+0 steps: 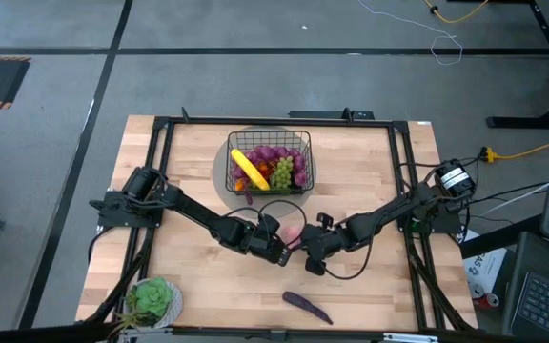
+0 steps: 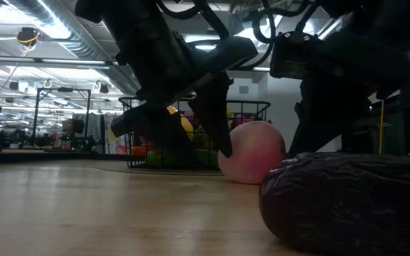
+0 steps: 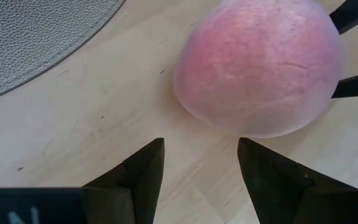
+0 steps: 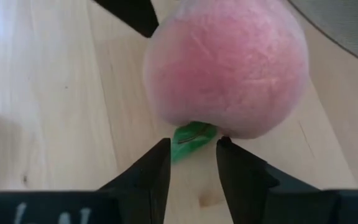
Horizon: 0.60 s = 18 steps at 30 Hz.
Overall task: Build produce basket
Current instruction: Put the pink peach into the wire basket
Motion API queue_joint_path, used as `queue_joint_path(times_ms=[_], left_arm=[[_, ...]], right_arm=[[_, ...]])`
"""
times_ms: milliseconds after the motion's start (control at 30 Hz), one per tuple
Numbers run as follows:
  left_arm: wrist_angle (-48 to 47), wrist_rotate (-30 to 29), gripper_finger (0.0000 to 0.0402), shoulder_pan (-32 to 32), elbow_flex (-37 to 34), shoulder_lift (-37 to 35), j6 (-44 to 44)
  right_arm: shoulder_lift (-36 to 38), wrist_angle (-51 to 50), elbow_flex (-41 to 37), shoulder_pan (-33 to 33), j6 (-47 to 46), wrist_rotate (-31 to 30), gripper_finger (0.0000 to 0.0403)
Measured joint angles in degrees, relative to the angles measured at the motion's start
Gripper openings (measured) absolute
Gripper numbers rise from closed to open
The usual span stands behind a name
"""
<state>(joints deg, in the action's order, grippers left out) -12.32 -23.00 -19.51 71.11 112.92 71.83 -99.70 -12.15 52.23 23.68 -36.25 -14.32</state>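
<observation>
The pink peach [image 1: 294, 232] lies on the wooden table between my two grippers, its underside on the wood in the low view [image 2: 251, 153]. My left gripper [image 3: 201, 146] is open just short of the peach [image 3: 260, 62], touching nothing. My right gripper [image 4: 191, 149] comes from the other side and is part open at the peach's green leaf. The black wire basket [image 1: 305, 143] stands on a grey disc [image 1: 221, 176] at the far middle and holds a yellow banana [image 1: 248, 169], purple grapes [image 1: 273, 154] and green grapes [image 1: 282, 173]. A purple eggplant [image 1: 308, 305] lies near the front edge. My right gripper does not yet pinch the peach's small green leaf [image 4: 191, 138]; the leaf shows in the gap just beyond its two fingertips. The fingers come low and steeply down from the table's right side. The peach [image 4: 229, 68] lies on the table just beyond the fingertips.
A potted green plant [image 1: 151, 297] stands at the near left corner. A black frame [image 1: 165, 124] runs around the tabletop. The eggplant [image 2: 347, 203] lies close in front of the low camera. Bare wood lies left and right of the grippers.
</observation>
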Motion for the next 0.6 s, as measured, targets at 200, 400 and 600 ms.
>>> queue_joint_path(times_ms=[200, 400, 600], left_arm=[[0.0, -0.02, 0.0199, 0.0, 0.0, 0.0, 0.0], [0.0, -0.04, 0.0199, 0.0, 0.0, 0.0, 0.0], [0.0, -0.04, 0.0199, 0.0, 0.0, 0.0, -0.02]], right_arm=[[0.0, 0.06, 0.0, -0.02, -2.62, -4.06, 0.013], [0.0, 0.03, 0.02, -0.07, -4.19, -6.97, 0.013], [0.0, -0.1, 0.02, -0.51, -3.93, -7.07, 0.013]])
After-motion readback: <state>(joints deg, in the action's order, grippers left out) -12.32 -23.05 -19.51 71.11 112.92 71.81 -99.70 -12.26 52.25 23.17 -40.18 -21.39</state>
